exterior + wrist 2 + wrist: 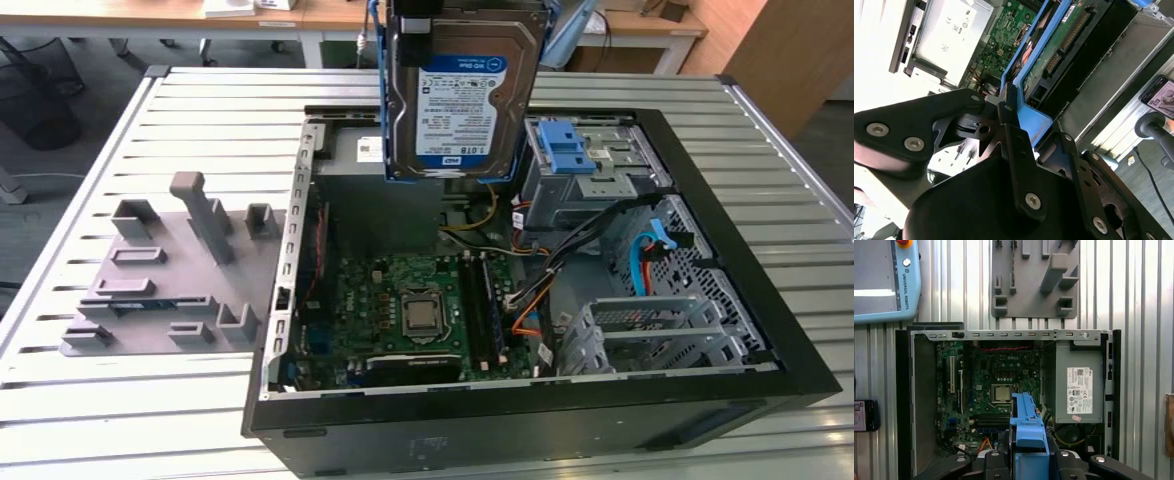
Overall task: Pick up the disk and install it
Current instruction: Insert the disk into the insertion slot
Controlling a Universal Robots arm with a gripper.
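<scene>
The gripper (1029,122) is pressed together on the disk (461,100). In the second wrist view its black fingers (1016,140) pinch the end rail of the blue carrier bracket (1026,422). The disk hangs from the tool above the open computer case (747,330), apart from everything inside it.

In the exterior view the disk's long axis stands upright, running 12 to 6 o'clock. The label faces the camera, the gripped end is at 12 and the free end at 6, over the far part of the case.

From that free lower edge, the grey drive cage (627,150) with its blue latch (571,155) lies at about 3 to 4 o'clock, just beside the disk's lower corner. A second grey metal bay (654,335) sits farther off at about 5 o'clock, close to the case's near wall. I cannot tell from here which of the two is the seat. Either way the disk is offset from both toward 10 to 11 o'clock and would likely need turning to match an opening.

The room is uneven. A bundle of cables (587,235) crowds the gap between the cage and the motherboard (400,300), which lies at 6 o'clock, well below the disk. The power supply (1079,390) fills the case corner nearest the disk. The grey fixture plate (174,270) rests on the slatted table (200,100) at 8 o'clock, outside the case wall.
</scene>
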